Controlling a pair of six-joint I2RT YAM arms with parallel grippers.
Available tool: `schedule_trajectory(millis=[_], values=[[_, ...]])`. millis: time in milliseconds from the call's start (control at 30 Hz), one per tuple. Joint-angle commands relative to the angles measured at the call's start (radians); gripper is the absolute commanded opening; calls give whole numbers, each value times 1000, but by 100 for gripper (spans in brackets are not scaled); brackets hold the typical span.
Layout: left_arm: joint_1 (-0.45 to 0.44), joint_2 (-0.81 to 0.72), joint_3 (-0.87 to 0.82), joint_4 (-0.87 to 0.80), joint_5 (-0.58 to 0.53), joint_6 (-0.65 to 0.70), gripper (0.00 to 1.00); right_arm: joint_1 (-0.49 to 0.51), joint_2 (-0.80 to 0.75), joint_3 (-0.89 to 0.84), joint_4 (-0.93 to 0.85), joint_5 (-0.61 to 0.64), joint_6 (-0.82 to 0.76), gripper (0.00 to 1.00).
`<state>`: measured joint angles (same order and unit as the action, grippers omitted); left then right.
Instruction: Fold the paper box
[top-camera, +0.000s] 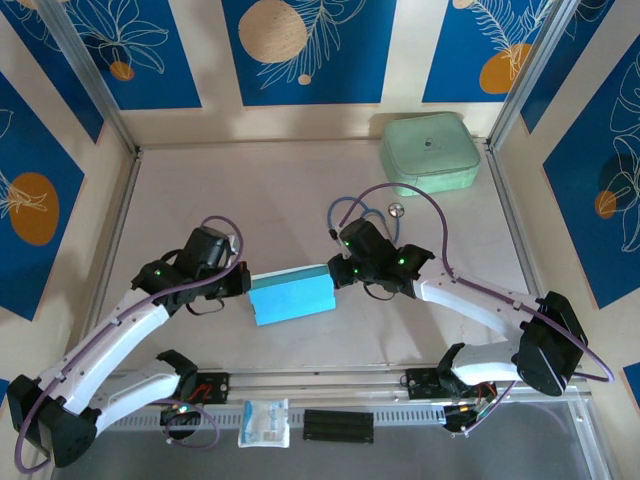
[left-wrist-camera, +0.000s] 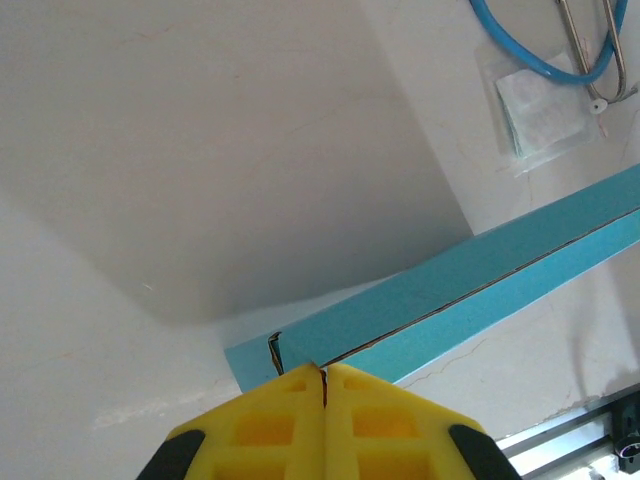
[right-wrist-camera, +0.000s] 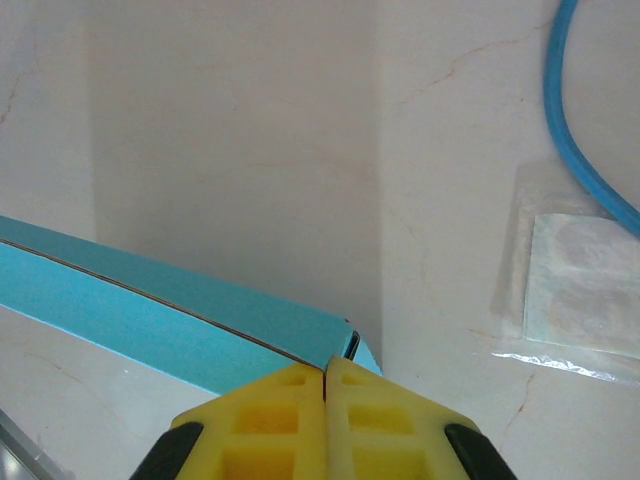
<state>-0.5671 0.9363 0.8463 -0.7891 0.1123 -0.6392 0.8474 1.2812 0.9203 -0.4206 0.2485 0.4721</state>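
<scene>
Your left gripper (left-wrist-camera: 322, 371): fingers together at paper box (top-camera: 291, 297) left corner. Your right gripper (right-wrist-camera: 325, 363): same, opposite corner. Card possibly pinched; unclear.

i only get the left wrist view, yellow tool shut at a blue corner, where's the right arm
Observer: The right tool is shut at the opposite end of the paper box, facing the left tool.
Operator: is the box folded up
Observer: From above it looks like a closed blue rectangle between both tools.
Operator: anything else nearby
Observer: A mint-green case sits in the far right corner, apart from the box.
</scene>
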Motion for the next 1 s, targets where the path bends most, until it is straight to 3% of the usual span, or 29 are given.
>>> schedule_trajectory(millis=[0, 433, 967], values=[[-7, -9, -2, 107, 116, -8, 0, 19, 18, -21, -32, -92, 4, 2], [-7, -39, -11, 272, 69, 82, 0, 41, -11, -4, 47, -7, -14, 0], [-8, 52, -12, 423, -127, 292, 0, 44, 40, 44, 330, 179, -251, 0]])
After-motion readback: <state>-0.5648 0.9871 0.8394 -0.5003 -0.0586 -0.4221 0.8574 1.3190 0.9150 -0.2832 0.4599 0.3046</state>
